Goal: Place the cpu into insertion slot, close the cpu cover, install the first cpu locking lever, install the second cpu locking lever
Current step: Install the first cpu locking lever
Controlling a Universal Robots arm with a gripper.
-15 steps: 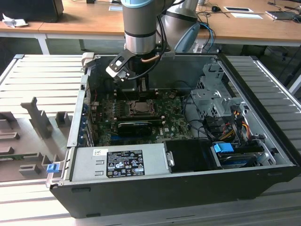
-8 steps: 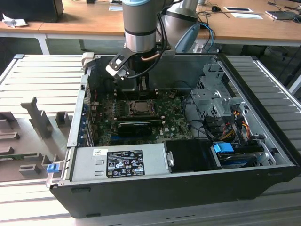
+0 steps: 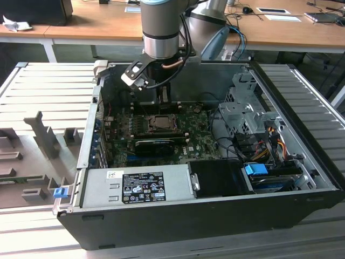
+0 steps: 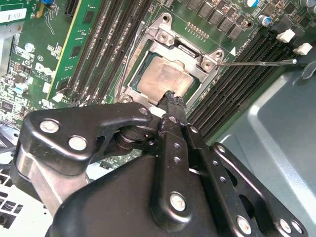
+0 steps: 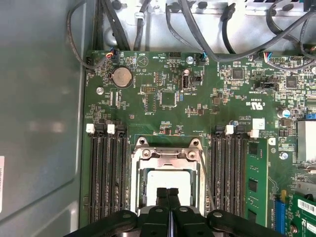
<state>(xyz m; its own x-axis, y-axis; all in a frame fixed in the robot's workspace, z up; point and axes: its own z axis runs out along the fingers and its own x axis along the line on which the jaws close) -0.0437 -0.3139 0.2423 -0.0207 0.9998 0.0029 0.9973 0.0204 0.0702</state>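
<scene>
Silver-grey metal shows where the cpu (image 4: 165,79) lies face up in the insertion slot (image 3: 150,127), on the green motherboard (image 5: 163,98) inside the open computer case (image 3: 188,226). The cpu cover (image 4: 197,66) lies flat on the slot, its frame around the chip and the chip's metal face showing through the window. In both wrist views the end effector (image 4: 171,98) has its two black fingers pressed together with nothing between them. Their tips are above the cpu and do not touch it. A thin wire lever (image 4: 256,62) reaches out from one corner of the socket across the memory slots (image 4: 232,84). In the exterior view the arm hangs over the middle of the case, which sits on a slatted grey desk (image 3: 48,91).
</scene>
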